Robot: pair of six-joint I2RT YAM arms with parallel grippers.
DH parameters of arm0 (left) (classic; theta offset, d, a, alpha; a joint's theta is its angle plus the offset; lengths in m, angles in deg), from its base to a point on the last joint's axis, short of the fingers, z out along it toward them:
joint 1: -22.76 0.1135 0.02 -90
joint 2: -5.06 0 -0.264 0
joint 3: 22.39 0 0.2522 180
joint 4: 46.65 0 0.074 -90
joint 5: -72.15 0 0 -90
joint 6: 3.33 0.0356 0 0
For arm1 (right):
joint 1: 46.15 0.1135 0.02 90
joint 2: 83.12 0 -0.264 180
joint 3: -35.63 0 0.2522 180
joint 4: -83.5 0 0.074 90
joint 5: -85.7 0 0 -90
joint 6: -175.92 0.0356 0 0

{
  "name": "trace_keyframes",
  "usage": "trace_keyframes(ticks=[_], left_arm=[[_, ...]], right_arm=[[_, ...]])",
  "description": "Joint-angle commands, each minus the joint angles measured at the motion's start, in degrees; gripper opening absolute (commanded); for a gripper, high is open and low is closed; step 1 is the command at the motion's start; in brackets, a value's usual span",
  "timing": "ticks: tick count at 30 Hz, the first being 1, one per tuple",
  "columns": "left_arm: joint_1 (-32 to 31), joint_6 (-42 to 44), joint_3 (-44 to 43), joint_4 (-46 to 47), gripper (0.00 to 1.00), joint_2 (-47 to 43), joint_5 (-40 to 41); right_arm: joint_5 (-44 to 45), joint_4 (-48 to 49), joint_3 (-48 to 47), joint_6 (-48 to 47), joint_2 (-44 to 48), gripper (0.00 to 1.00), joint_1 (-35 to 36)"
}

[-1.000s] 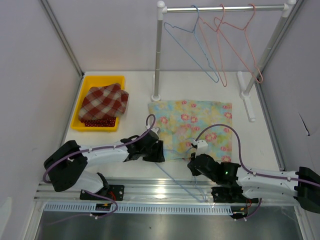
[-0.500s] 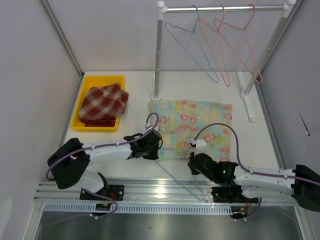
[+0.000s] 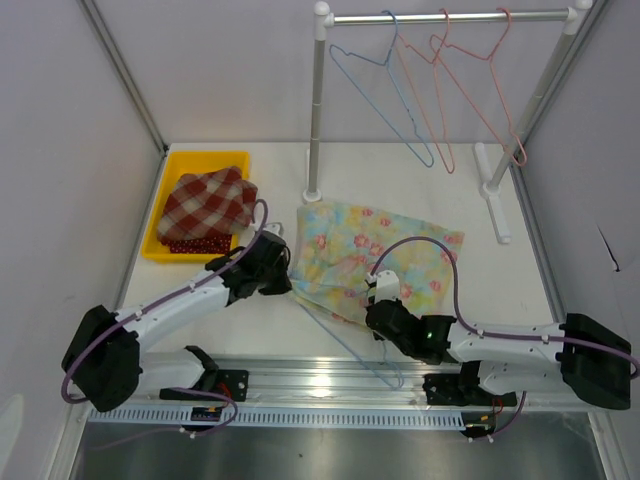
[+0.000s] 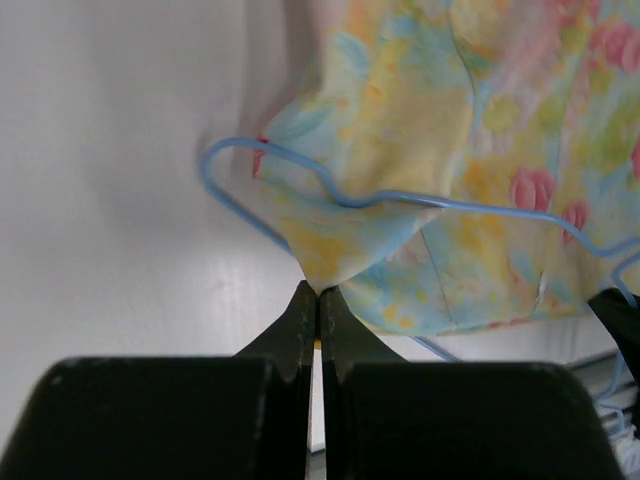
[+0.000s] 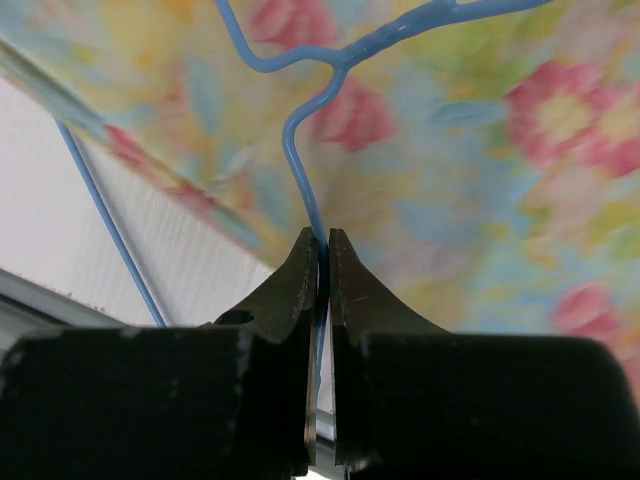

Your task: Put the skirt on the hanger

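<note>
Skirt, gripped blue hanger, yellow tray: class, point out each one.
skirt (image 3: 345, 245), top view, middle of cloth.
blue hanger (image 5: 297, 165), right wrist view, wire neck.
yellow tray (image 3: 205, 156), top view, far rim.

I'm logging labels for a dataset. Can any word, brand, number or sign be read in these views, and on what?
None can be read.
The floral skirt, blue hanger and yellow tray carry no print.
A small dark part on the front rail may bear marks, but it is too small to read.
</note>
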Motion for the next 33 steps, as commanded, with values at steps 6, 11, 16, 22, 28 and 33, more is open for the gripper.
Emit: trace_keyframes(ticks=[6, 11, 16, 22, 28, 33], left_arm=[[12.69, 3.85, 1.63, -3.62, 0.00, -3.44, -1.38], [20.15, 4.73, 0.67, -3.35, 0.00, -2.92, -3.67], [22.63, 5.78, -1.79, -3.88, 0.00, -0.11, -3.24], [22.72, 5.43, 1.98, -1.42, 0.00, -0.36, -5.25], [22.72, 4.99, 7.08, -0.19, 0.00, -1.60, -6.91], [19.83, 3.07, 8.40, 0.34, 0.37, -3.78, -6.23]], right_arm=[[5.08, 3.39, -2.25, -2.54, -5.41, 0.00, -0.17], [5.08, 4.45, -2.17, -2.55, -7.44, 0.00, 0.44], [6.04, 3.92, -1.73, -2.02, -7.09, 0.00, 0.53], [7.44, 3.57, -2.08, -2.37, -4.55, 0.00, 0.71], [9.74, 3.47, -2.52, -3.06, -2.26, 0.00, -3.24], [8.77, 7.60, -4.18, -5.97, -2.34, 0.00, -2.02]])
